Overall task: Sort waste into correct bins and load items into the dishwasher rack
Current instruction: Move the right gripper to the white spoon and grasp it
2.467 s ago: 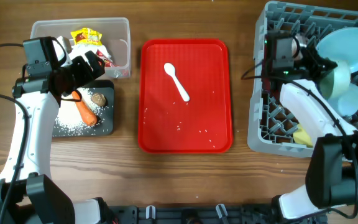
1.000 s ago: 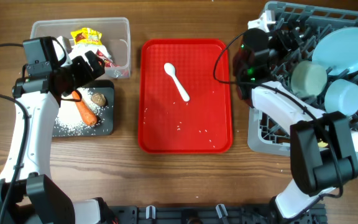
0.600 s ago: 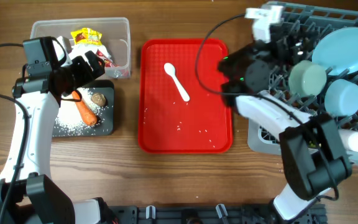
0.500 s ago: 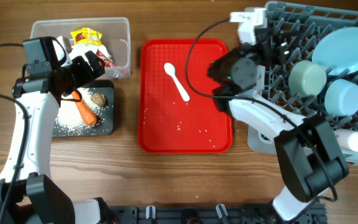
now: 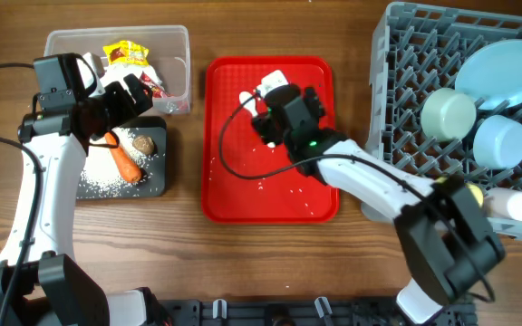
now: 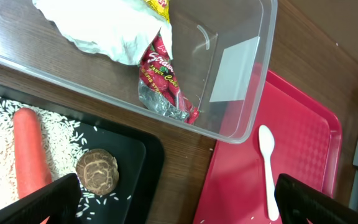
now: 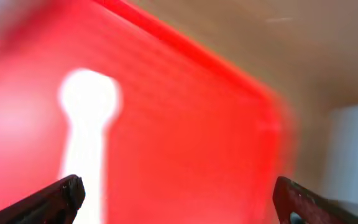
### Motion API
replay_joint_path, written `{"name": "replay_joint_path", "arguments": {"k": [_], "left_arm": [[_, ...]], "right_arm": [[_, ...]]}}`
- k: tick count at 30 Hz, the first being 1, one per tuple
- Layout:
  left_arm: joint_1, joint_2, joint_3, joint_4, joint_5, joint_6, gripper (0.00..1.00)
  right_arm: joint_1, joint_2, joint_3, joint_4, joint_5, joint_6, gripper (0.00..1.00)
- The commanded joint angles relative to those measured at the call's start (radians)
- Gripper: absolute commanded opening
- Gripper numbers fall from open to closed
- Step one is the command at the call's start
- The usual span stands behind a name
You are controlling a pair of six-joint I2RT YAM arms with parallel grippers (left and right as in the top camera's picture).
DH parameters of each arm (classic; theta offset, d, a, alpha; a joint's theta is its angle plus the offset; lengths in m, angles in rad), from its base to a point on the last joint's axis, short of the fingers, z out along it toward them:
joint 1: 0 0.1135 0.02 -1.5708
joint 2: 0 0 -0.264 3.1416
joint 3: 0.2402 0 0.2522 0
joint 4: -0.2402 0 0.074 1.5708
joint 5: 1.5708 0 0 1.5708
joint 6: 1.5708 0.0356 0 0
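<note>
Left gripper (image 5: 141, 91): jaws spread wide and holding nothing; it hangs over the line where the two bins meet.
Left gripper, wrist view (image 6: 179, 204): both dark fingertips sit at the lower corners of the picture, well apart.
Right gripper (image 5: 263, 98): jaws spread, nothing pinched; it is low over the far half of the red tray (image 5: 243, 195).
Right gripper, wrist view (image 7: 182, 198): heavily blurred; the fingertips stand apart at the lower corners, and contact with the white spoon (image 7: 89, 124) cannot be judged.
White spoon, left wrist view (image 6: 267, 163): lies flat on the tray, bowl end towards the clear bin (image 6: 235, 74).
Clear bin contents: yellow wrapper (image 5: 125, 50), red wrapper (image 6: 163, 68) and crumpled tissue (image 6: 104, 25), bunched together.
Black bin (image 5: 157, 181): just beside the clear bin, on its near side.
Black bin contents: carrot (image 5: 127, 163), brown lump (image 5: 142, 144) and scattered rice (image 5: 102, 177); the lump lies near the carrot.
Tray surface: a few stray rice grains on the near half.
Dishwasher rack (image 5: 406, 54): at the right edge of the table, apart from the tray.
Rack contents: plate (image 5: 506, 68) leaning at the far right, two bowls (image 5: 449, 112) side by side below it, yellow cup (image 5: 472, 193) and white cup (image 5: 519, 206) at the near edge, partly hidden by the right arm.
</note>
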Motion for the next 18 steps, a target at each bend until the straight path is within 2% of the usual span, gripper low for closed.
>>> {"name": "replay_joint_path", "arguments": {"k": [1,4,8,12,14,18], "left_arm": [[0.002,0.006,0.004,0.003,-0.002,-0.005,1.00],[0.002,0.006,0.004,0.004,-0.002,-0.005,1.00],[0.002,0.007,0.004,0.003,-0.002,-0.005,1.00],[0.002,0.006,0.004,0.003,-0.002,-0.005,1.00],[0.002,0.006,0.004,0.003,-0.002,-0.005,1.00],[0.002,0.006,0.004,0.003,-0.002,-0.005,1.00]], "right_arm": [[-0.026,-0.129,0.053,-0.026,-0.458,0.393,1.00],[-0.031,-0.126,0.229,-0.252,-0.449,0.358,1.00],[-0.044,-0.008,0.473,-0.517,-0.320,0.287,1.00],[-0.061,0.171,0.532,-0.573,-0.347,0.268,1.00],[-0.062,0.264,0.532,-0.539,-0.402,0.266,1.00],[-0.061,0.307,0.529,-0.486,-0.441,0.301,0.99]]}}
